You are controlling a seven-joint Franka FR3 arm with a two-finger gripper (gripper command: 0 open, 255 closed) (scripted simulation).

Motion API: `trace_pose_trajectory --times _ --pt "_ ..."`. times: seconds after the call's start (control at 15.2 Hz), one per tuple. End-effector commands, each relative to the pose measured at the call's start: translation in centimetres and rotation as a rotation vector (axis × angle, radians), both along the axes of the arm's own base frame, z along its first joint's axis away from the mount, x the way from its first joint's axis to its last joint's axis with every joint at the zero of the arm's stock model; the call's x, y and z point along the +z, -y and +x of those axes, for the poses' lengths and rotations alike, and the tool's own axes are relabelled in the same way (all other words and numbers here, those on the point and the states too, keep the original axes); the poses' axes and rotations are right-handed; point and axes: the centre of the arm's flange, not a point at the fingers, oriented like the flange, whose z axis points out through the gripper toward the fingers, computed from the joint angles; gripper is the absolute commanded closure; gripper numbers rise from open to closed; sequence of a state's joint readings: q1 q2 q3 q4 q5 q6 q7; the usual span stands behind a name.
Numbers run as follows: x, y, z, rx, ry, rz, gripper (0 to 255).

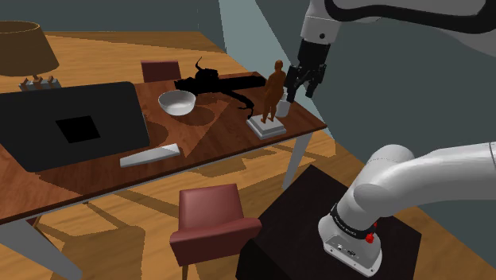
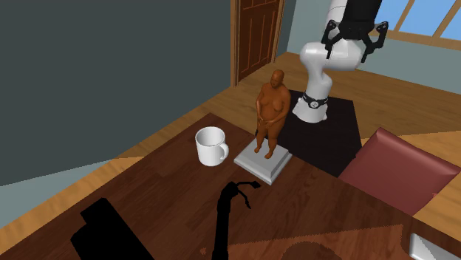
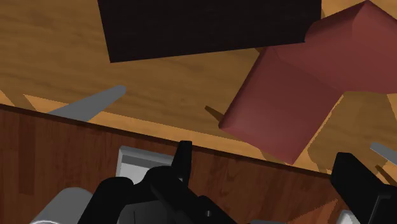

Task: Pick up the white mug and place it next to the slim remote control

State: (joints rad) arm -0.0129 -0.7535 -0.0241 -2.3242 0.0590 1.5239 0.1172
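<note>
Spread apart above the corner of the surface [image 1: 213, 134], the pincer [image 1: 304, 86] could clip the brown statue [image 2: 271, 111] just beside the white mug [image 2: 211, 145] and topple it when descending.

Dim, sharp renders; hard black shadows fall across the table [image 1: 222, 139].

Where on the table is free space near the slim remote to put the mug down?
Bare wood lies between the slim remote, the white bowl and the statue's grey base. The corner around the statue is crowded: white mug and black horned object stand close.
</note>
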Motion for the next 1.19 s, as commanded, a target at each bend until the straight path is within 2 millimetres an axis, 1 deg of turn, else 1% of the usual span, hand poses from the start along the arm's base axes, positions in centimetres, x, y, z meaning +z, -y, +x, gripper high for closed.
trace_pose_trajectory --times 0.0,1.12 --pt "0.0 0.0 0.0 0.000 0.000 0.000 0" --pt "-9.0 17.1 10.4 0.044 0.011 -0.032 0"
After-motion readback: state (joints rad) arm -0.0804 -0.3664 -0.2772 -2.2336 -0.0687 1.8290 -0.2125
